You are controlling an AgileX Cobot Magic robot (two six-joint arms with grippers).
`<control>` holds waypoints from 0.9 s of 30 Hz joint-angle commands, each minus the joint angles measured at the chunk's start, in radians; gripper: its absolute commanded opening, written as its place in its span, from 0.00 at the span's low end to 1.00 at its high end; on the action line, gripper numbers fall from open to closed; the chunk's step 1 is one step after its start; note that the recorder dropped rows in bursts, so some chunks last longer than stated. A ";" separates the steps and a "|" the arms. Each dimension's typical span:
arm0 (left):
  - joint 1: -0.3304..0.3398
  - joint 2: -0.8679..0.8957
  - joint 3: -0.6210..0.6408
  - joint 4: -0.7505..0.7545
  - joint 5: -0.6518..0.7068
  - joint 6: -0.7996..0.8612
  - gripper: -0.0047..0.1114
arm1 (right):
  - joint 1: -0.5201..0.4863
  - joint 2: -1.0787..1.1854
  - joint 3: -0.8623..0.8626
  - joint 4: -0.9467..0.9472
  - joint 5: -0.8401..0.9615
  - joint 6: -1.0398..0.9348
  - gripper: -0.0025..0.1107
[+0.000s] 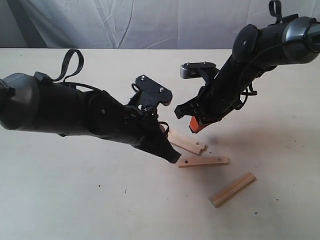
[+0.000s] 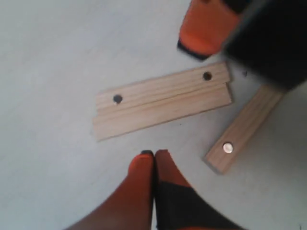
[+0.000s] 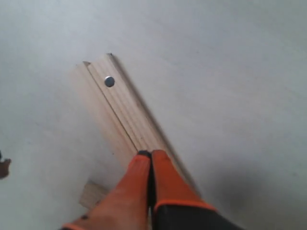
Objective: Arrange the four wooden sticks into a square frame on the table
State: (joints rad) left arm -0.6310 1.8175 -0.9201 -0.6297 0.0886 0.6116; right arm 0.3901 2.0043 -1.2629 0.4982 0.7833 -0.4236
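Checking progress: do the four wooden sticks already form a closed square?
No, two sticks lie side by side, while the holed stick and the last stick lie at odd angles nearby, closing no outline.

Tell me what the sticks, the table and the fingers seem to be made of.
The sticks look like bare light wood, apparently unvarnished: straight grain lines run along their matte tan faces. The table is a pale cream, matte, smooth board, possibly laminate; its material is uncertain. The fingers are orange, probably a rubber or plastic covering, smooth and evenly coloured.
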 commanded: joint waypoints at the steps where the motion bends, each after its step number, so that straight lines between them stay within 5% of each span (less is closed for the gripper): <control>1: -0.053 0.012 -0.013 0.101 -0.089 0.006 0.04 | -0.006 0.014 -0.004 0.046 0.004 -0.039 0.02; 27: -0.058 0.062 -0.013 0.120 -0.107 -0.006 0.04 | -0.006 0.097 -0.004 0.083 -0.100 -0.048 0.02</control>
State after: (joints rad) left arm -0.6879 1.8763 -0.9310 -0.5169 0.0000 0.6129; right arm 0.3901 2.0950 -1.2650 0.6000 0.7304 -0.4808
